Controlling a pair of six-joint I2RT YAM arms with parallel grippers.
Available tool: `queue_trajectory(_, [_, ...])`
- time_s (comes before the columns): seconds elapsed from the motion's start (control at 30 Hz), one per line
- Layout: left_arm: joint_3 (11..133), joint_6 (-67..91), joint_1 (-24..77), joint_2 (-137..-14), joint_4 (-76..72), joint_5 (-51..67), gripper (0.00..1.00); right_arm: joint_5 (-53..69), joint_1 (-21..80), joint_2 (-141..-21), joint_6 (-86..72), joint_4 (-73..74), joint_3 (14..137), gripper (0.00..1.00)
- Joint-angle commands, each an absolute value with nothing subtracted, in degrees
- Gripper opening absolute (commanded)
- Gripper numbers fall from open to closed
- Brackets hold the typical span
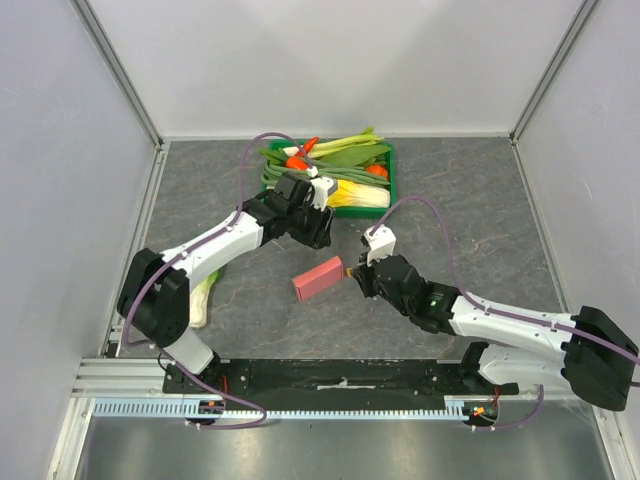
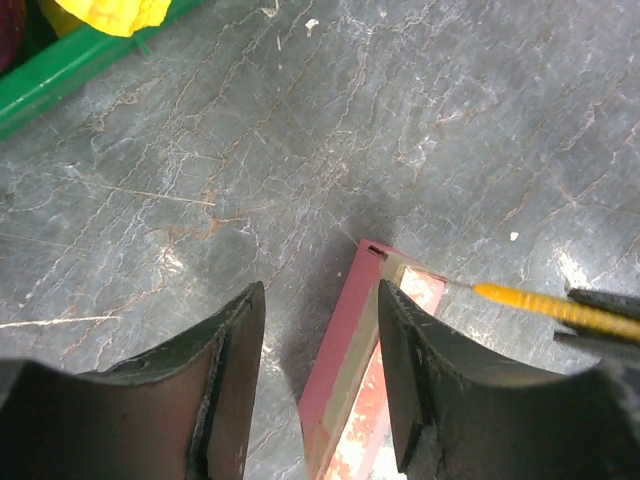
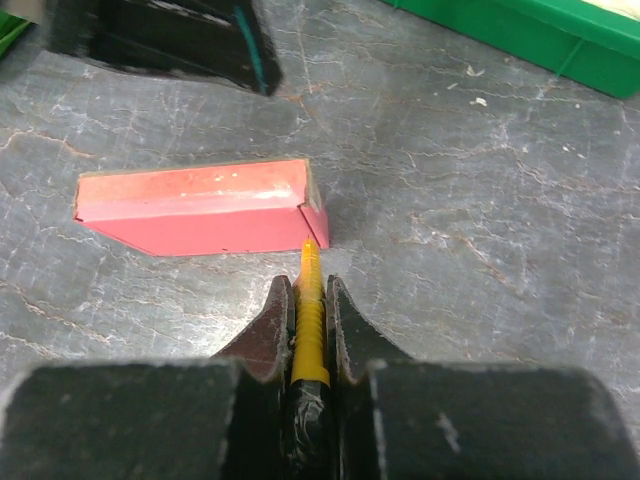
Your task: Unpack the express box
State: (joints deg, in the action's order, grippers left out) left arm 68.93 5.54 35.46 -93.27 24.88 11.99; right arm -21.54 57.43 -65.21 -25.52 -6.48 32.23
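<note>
Right hand (image 3: 308,300) is clenched on a slim yellow ribbed tool (image 3: 308,265), and we see its tip meeting the near end corner of the flat salmon-pink cardboard box (image 3: 190,205). That box lies on the grey stone-look table (image 1: 480,220) between both arms, its long axis diagonal, stretching leftward from the tip. Left hand (image 2: 320,300) hangs released just over that same end, one finger hiding part of it. Whether the tip has pierced the seam, we cannot tell. Beyond sits the green plastic crate (image 1: 392,175).
</note>
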Motion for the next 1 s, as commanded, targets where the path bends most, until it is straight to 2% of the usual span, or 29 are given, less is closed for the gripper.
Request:
queue_trajectory(0.0, [70.8, 0.6, 35.3, -89.5, 26.9, 13.7, 0.57, -25.8, 57.5, -62.7, -30.0, -1.7, 32.7, 0.0])
queue_trajectory(0.27, [62.2, -5.9, 35.9, -85.9, 25.1, 24.0, 0.66, -29.8, 57.1, -58.1, -33.9, 1.7, 30.4, 0.0])
queue_trajectory(0.47, [59.6, -6.8, 36.7, -86.3, 24.5, 29.4, 0.69, -29.8, 56.7, -57.0, -34.5, 1.9, 29.4, 0.0])
queue_trajectory(0.7, [59.7, -7.0, 40.2, -91.2, 24.8, 25.4, 0.69, -29.4, 56.1, -57.0, -35.2, 1.8, 29.1, 0.0])
queue_trajectory(0.8, [60.6, -7.9, 41.8, -94.0, 24.8, 19.9, 0.66, -28.6, 55.6, -56.4, -35.5, 1.1, 29.0, 0.0])
queue_trajectory(0.93, [60.6, -9.0, 44.4, -95.4, 23.4, 15.5, 0.4, -27.6, 55.2, -55.8, -37.8, -1.8, 26.2, 0.0])
queue_trajectory(0.97, [60.2, -9.7, 45.1, -95.5, 22.9, 14.2, 0.39, -27.7, 54.9, -55.4, -38.2, -2.1, 25.8, 0.0])
